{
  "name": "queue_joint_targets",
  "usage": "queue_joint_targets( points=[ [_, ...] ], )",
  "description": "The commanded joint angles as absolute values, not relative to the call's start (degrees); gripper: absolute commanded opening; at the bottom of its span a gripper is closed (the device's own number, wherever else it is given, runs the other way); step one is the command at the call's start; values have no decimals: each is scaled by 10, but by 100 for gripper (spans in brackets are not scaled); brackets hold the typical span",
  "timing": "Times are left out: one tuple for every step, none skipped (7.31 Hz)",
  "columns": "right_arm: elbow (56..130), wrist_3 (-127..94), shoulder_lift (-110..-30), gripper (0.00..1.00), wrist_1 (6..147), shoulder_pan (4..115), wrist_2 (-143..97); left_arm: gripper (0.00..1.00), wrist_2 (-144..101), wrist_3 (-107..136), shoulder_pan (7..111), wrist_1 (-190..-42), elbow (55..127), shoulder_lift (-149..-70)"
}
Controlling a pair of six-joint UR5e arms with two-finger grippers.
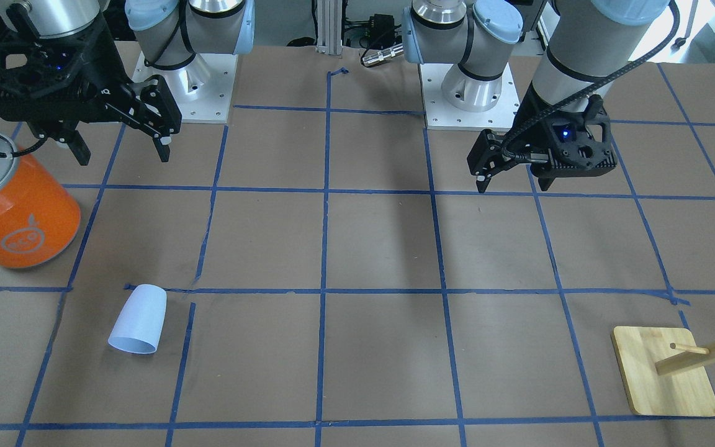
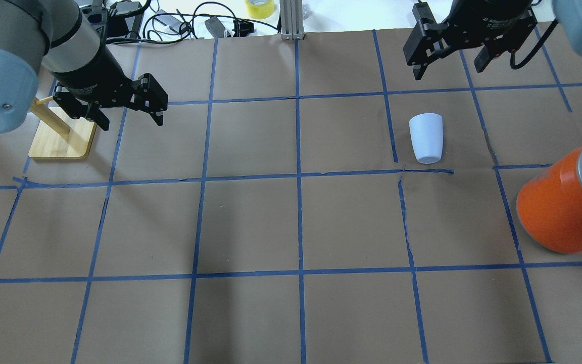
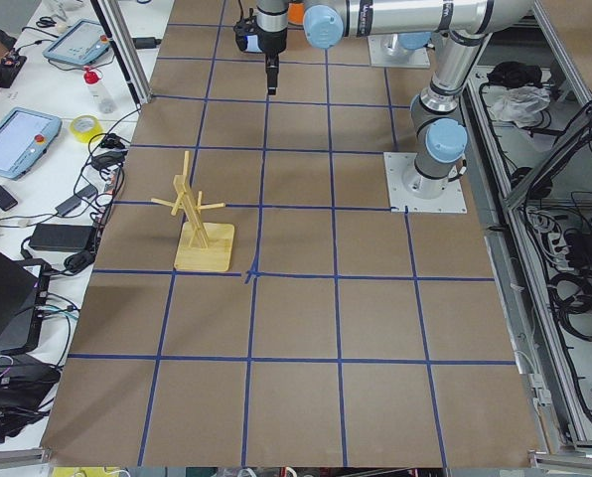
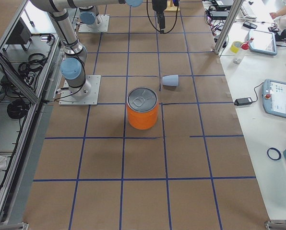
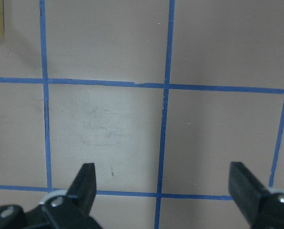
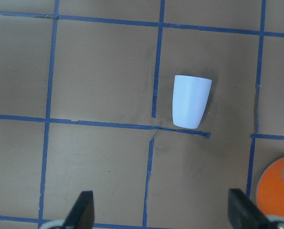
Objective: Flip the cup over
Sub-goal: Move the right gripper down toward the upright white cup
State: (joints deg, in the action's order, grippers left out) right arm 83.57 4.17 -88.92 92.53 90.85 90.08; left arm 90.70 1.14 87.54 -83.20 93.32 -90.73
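Note:
The pale lavender-blue cup (image 1: 137, 320) lies on its side on the brown table, wide end pointing away from the robot. It also shows in the overhead view (image 2: 426, 137), the exterior right view (image 4: 170, 80) and the right wrist view (image 6: 191, 101). My right gripper (image 2: 447, 71) hangs open and empty above the table, apart from the cup; it also shows in the front-facing view (image 1: 123, 152) and the right wrist view (image 6: 162, 214). My left gripper (image 2: 132, 123) is open and empty over bare table, far from the cup; it also shows in the front-facing view (image 1: 512, 185) and the left wrist view (image 5: 163, 191).
A large orange can (image 2: 559, 207) with a silver lid stands near the cup on the robot's right, also in the front-facing view (image 1: 19, 217). A wooden peg rack (image 2: 61, 136) stands beside my left gripper. Blue tape lines grid the table.

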Motion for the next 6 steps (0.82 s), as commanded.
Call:
queue_joint_targets(
  points=[
    [837,40,-888,100,920,909,897,100,907,11,875,-831,933,-908],
    [840,40,-887,100,920,907,900,100,907,11,875,-831,933,-908],
    [842,40,-886,100,931,904,901,100,907,11,875,-831,933,-909],
    [836,33,-873,100,933,896,901,100,907,11,875,-831,933,-909],
    [831,31,-845,100,939,876,899,100,907,11,875,-831,933,-909],
    [832,33,-784,100,1002,853,901,100,907,11,875,-831,933,-910]
  ],
)
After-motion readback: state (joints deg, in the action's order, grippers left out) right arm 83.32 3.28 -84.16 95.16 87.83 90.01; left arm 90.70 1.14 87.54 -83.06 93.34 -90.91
